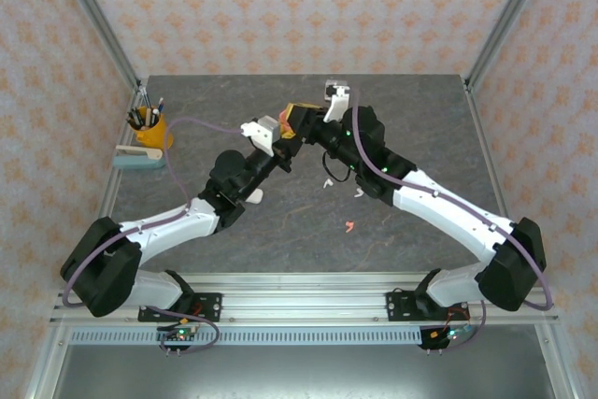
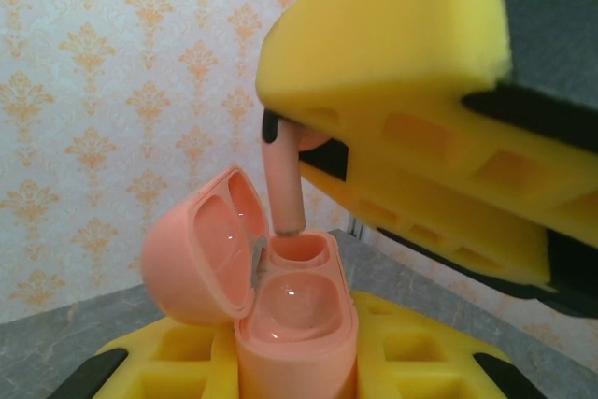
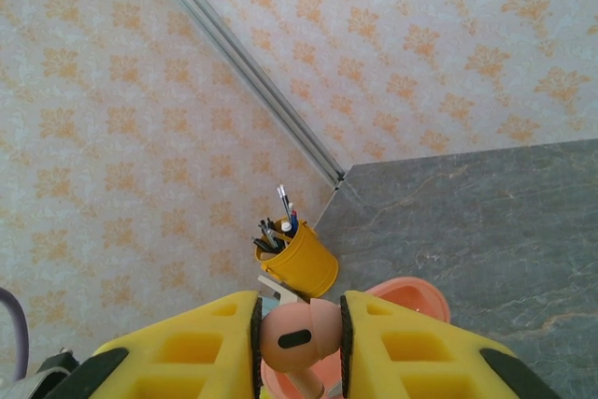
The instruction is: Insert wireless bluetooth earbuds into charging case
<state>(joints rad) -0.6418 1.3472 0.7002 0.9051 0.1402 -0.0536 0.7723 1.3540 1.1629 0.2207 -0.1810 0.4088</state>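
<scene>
Both arms reach inward and meet above the middle of the grey tabletop [image 1: 402, 119], the left gripper [image 2: 294, 376] below and the right gripper [image 3: 299, 348] above it. In the left wrist view the left jaws are clamped on the body of an open coral-pink charging case [image 2: 291, 320], which stands upright between the two yellow foam fingers [image 2: 159, 362]. The case's lid [image 2: 192, 249] is hinged back to the left. Two sockets are exposed, one behind the other. The right jaws are pinched on the bulbous head of a coral-pink earbud [image 2: 283, 184], shown head-on between the yellow pads [image 3: 196, 352] in the right wrist view. The earbud's stem hangs nearly vertical, and its grey tip sits at the mouth of the rear socket [image 2: 299, 248]. Whether the tip has entered the socket cannot be told. In the overhead view a tiny coral-pink piece [image 1: 349, 226] lies loose on the tabletop nearer the arm bases, well apart from the case and too small to identify. A yellow pen cup [image 1: 148, 128] stands near the far left corner, with a pale blue-grey object [image 1: 138, 158] just beside it on the near side. Patterned wallpaper [image 3: 420, 44] encloses the workspace on three sides.
</scene>
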